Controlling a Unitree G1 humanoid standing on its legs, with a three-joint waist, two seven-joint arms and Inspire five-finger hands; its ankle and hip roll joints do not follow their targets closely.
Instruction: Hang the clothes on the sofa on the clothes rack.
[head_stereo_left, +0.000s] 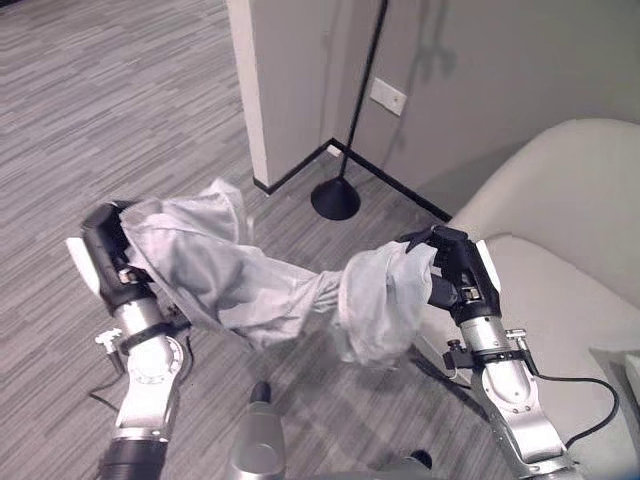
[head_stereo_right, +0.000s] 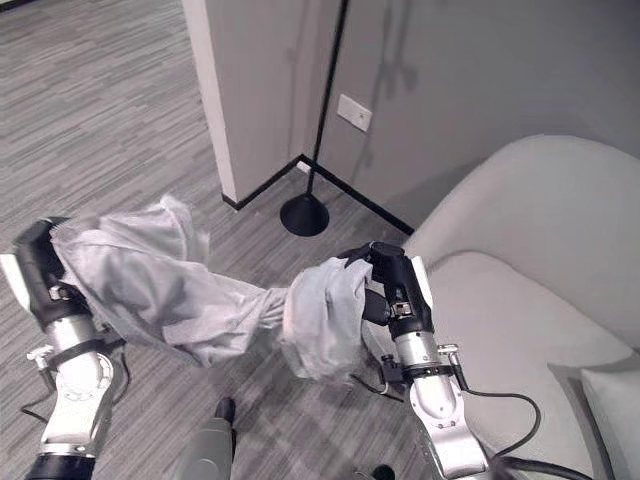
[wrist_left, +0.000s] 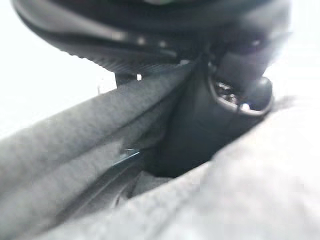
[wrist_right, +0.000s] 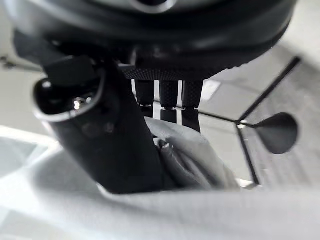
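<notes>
I see my left hand (head_stereo_left: 105, 255) and right hand (head_stereo_left: 458, 270) each clamped on the grey garment (head_stereo_left: 270, 285) stretched between them, sofa (head_stereo_left: 560, 250) at 3 o'clock.

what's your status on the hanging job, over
Left robot hand and right robot hand both shut on grey garment, stretched between them off sofa. Rack base ahead, path open.

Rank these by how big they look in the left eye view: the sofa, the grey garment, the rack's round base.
1. sofa
2. grey garment, though nearer the camera, so unsure against the sofa
3. rack's round base
</notes>
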